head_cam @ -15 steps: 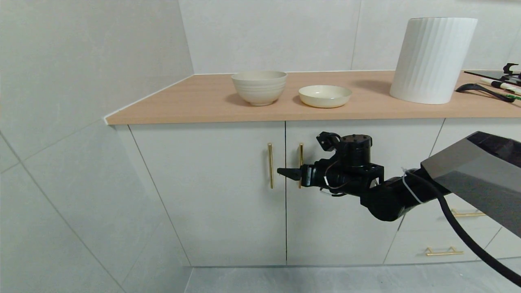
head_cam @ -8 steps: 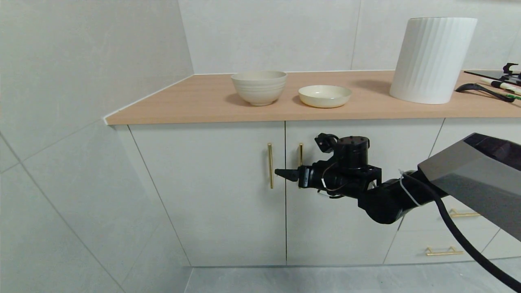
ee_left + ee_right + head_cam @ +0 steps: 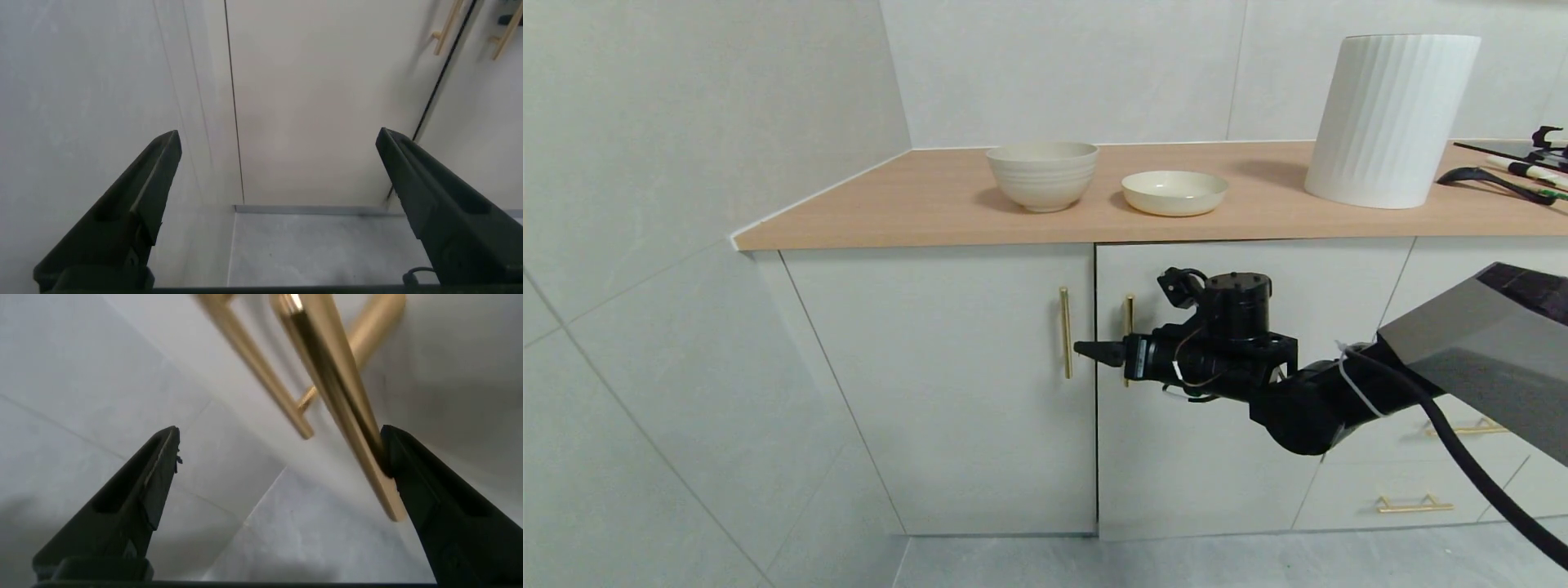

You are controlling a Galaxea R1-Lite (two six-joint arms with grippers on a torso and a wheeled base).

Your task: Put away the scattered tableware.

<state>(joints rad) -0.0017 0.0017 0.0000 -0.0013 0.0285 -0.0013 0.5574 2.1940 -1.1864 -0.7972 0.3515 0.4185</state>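
Presently the spread right gripper touches a gold cabinet handle.

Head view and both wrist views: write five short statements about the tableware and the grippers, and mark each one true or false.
1. The ribbed bowl stands on the wooden countertop, to the left of the shallow dish. True.
2. The right gripper is shut on the shallow dish. False: it is open, below the countertop, at the right cabinet door's gold handle.
3. The ribbed bowl sits inside the shallow dish. False: they stand side by side, apart.
4. The left gripper is open and holds nothing. True.
5. The tall white ribbed container lies on its side. False: it stands upright on the countertop, to the right of the dish.
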